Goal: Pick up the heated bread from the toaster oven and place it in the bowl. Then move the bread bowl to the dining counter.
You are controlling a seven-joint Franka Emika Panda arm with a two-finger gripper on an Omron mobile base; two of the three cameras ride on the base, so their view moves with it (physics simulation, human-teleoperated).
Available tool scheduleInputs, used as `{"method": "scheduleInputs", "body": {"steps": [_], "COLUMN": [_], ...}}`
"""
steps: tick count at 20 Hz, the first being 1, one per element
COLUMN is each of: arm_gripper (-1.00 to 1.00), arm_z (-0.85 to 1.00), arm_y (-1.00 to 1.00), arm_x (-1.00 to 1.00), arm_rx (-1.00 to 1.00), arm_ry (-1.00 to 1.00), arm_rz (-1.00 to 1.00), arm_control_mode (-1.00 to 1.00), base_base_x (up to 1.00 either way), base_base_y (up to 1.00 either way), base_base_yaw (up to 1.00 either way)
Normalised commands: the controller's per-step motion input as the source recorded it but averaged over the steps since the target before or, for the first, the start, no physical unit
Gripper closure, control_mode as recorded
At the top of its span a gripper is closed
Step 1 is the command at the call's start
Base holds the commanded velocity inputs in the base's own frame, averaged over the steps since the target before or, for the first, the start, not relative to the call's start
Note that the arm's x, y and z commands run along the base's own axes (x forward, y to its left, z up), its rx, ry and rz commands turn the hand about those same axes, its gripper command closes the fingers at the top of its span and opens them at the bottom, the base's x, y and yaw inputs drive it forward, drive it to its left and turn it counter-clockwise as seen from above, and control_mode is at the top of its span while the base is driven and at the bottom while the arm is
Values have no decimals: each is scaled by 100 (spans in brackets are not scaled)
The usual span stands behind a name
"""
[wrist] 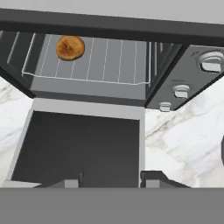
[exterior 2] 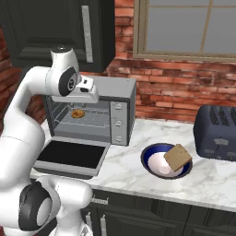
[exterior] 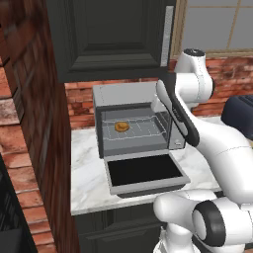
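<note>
Heated bread (wrist: 70,47) lies at eleven o'clock on the wire rack (wrist: 94,61) inside the toaster oven (wrist: 131,65), its door (wrist: 78,146) dropped open toward six.

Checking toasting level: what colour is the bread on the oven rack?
Golden-brown with darker mottled patches; the heated bread shows best in the hand view.

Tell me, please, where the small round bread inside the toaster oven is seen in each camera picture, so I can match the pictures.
Left base view: the heated bread lies on the wire rack, left of centre in the picture.
Right base view: the bread is in the upper left, just below the robot's hand.
Hand view: the bread sits near the top left, on the rack's far left part.
Shared landmark: the toaster oven's open drop-down door, lying flat in front.
</note>
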Motion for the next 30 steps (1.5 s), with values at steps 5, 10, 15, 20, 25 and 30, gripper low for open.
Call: {"method": "scheduleInputs", "body": {"steps": [5,10,15,20,25,30], "arm_gripper": [-100,-100,-100,-100,-100,-100], "arm_z": [-2,-40,-79,-39,-7,-14], "arm_y": [15,61,56,15,0,0], "arm_x": [0,-12,3,18,33,41], "arm_rx": [0,0,0,2,2,0], "arm_ry": [2,-15,-31,-22,-3,0], "arm_rz": [3,2,0,0,0,0], "arm_control_mode": [-100,-100,-100,-100,-100,-100], "base_base_x": [0,0,0,0,0,0], "base_base_y": [0,0,0,0,0,0], "base_base_yaw": [0,0,0,0,0,0]}}
